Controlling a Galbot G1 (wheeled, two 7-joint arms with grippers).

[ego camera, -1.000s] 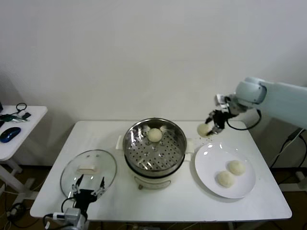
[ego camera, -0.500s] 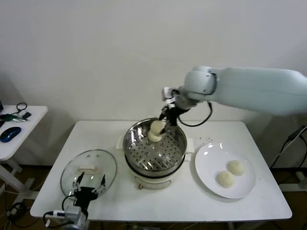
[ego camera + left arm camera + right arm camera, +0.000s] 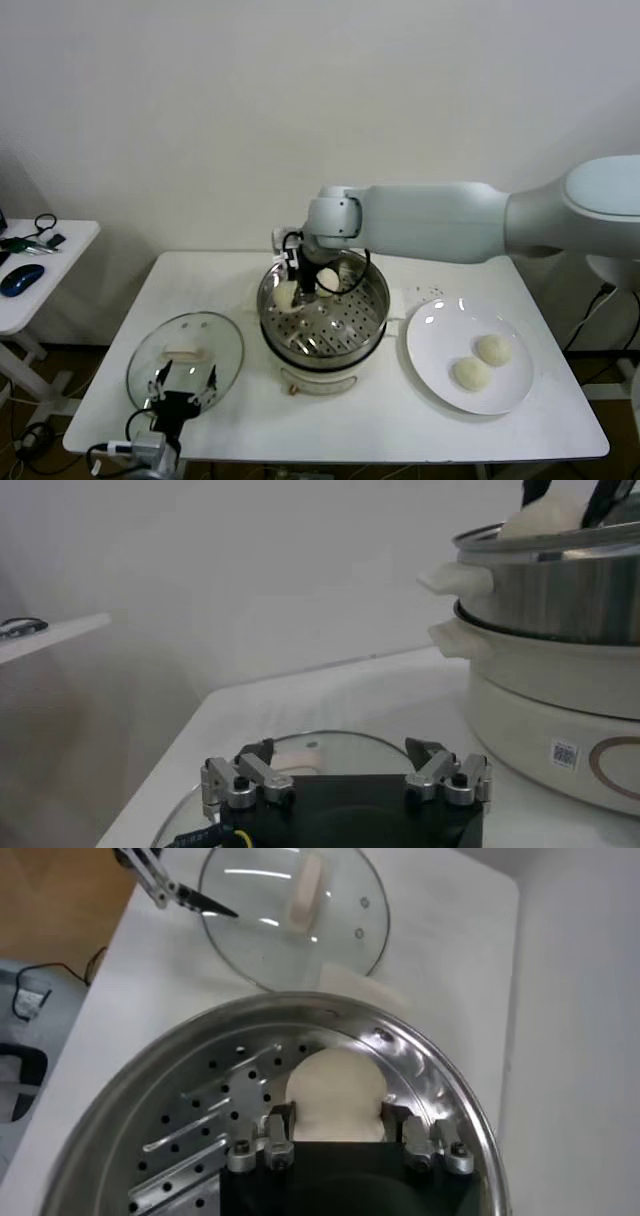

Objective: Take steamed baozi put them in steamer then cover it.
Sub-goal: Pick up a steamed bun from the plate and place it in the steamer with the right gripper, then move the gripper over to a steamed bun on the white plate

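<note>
The right gripper (image 3: 291, 289) is clamping a steamed baozi (image 3: 335, 1093) between its fingers, hanging over the left side of the steamer (image 3: 372, 312), just above the perforated floor. A second baozi (image 3: 327, 278) is lying inside the steamer toward its back. Right of the steamer, two more baozi (image 3: 492, 349) are sitting on a white plate (image 3: 432, 335). Left of the steamer, the cover (image 3: 222, 342) is lying flat on the table (image 3: 350, 415), and the left gripper (image 3: 182, 392) is hovering at the cover's near edge with its fingers spread apart, gripping nothing.
</note>
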